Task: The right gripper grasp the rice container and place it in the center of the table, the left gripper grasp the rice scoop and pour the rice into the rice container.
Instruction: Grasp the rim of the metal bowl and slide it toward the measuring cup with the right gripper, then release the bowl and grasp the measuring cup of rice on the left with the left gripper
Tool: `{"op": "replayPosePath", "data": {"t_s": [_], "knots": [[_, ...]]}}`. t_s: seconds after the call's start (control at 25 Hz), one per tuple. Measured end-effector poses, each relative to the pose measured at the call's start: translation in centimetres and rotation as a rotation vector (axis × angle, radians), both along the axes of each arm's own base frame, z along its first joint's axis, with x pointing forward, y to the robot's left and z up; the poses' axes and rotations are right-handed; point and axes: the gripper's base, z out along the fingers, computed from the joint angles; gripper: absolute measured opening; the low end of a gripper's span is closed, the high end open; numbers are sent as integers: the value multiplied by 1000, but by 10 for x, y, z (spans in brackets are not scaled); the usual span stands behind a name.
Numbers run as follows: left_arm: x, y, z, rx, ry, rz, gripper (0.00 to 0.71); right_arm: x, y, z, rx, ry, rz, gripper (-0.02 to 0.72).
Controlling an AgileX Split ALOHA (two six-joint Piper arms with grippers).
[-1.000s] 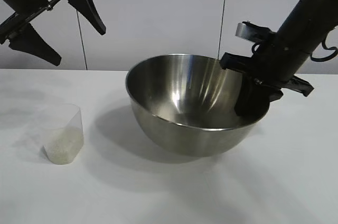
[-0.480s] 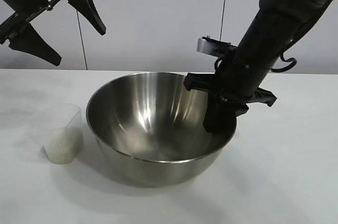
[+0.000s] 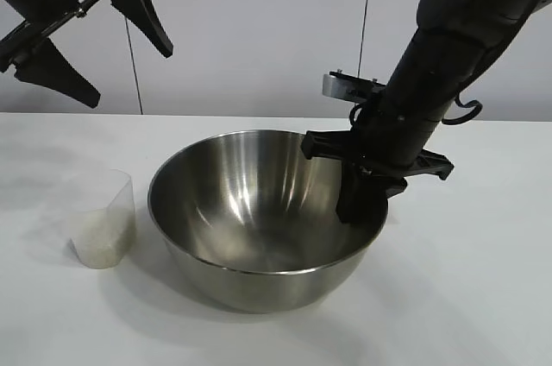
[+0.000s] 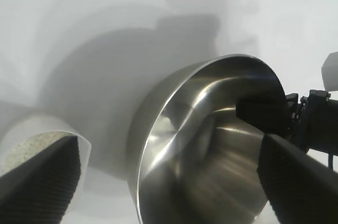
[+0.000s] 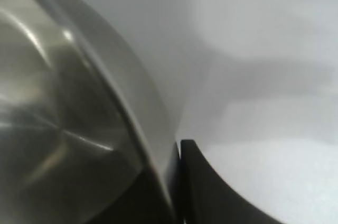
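The right gripper is letting go of the steel rice container's rim, fingers opening at it as the right wrist view is showing close up, mid white bench, while the left gripper is hanging fingers apart above the rice scoop holding rice, a pale wall behind.

The table is a plain white top filling the lower two thirds of the exterior frame. The rice container sits on it at centre frame, casting a soft shadow to its left. The rice scoop stands upright at lower left, just beside the bowl and apart from it, with the rice filling its lower part.
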Motion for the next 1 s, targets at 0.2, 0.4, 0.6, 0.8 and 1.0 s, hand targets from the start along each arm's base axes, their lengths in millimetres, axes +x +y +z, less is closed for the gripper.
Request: {"op": "replayPosePath", "data": {"t_s": [0.2, 0.4, 0.6, 0.8, 1.0], "knots": [[0, 0, 0, 0, 0, 0, 657, 5, 1, 27, 4, -56, 19, 675], [0, 0, 0, 0, 0, 0, 657, 11, 0, 88, -4, -108, 33, 689], [0, 0, 0, 0, 0, 0, 657, 25, -26, 144, -65, -127, 29, 694], [0, 0, 0, 0, 0, 0, 657, 39, -73, 177, -98, -188, -73, 694], [0, 0, 0, 0, 0, 0, 657, 43, -149, 178, -162, -177, -239, 694]]}}
